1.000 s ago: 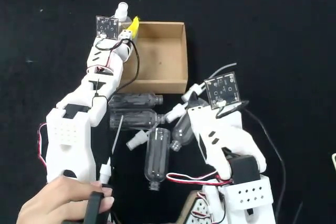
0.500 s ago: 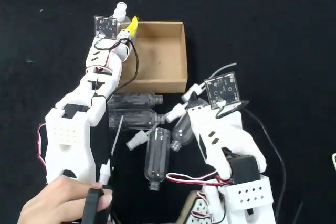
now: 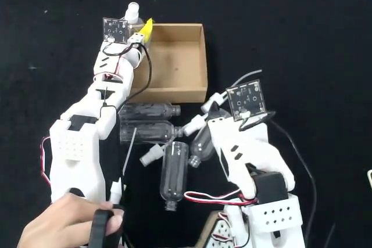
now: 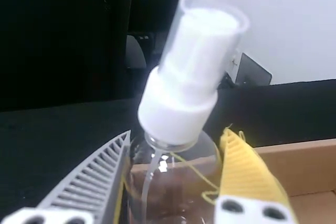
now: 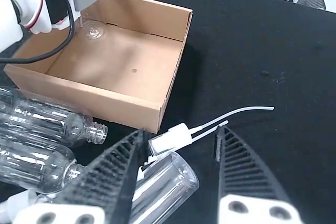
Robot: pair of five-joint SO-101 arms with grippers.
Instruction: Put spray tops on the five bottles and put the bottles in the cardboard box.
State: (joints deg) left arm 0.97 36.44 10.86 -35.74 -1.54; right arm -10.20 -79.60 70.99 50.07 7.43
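Observation:
My left gripper [image 4: 176, 142] has partly opened around a clear bottle [image 4: 168, 182] that carries a white spray top [image 4: 191, 72], between a grey finger and a yellow one. In the high view the bottle [image 3: 134, 13] stands upright between that gripper's fingers at the far left corner of the cardboard box [image 3: 174, 92]. My right gripper [image 5: 178, 132] stands open just in front of the box [image 5: 121, 103], over a loose spray top [image 5: 169, 139] and an uncapped bottle [image 5: 163, 184]. Several bare bottles [image 3: 148, 121] lie between the arms.
More spray tops [image 3: 152, 155] lie among the lying bottles [image 3: 174, 169]. A person's hand [image 3: 64, 225] rests at the near left edge, holding a dark object beside the left arm's base. Black table stretches open to the right of the box.
My left arm has edged slightly to the left with its bottle. The person's hand has shifted a little at the near edge. The right arm has kept still.

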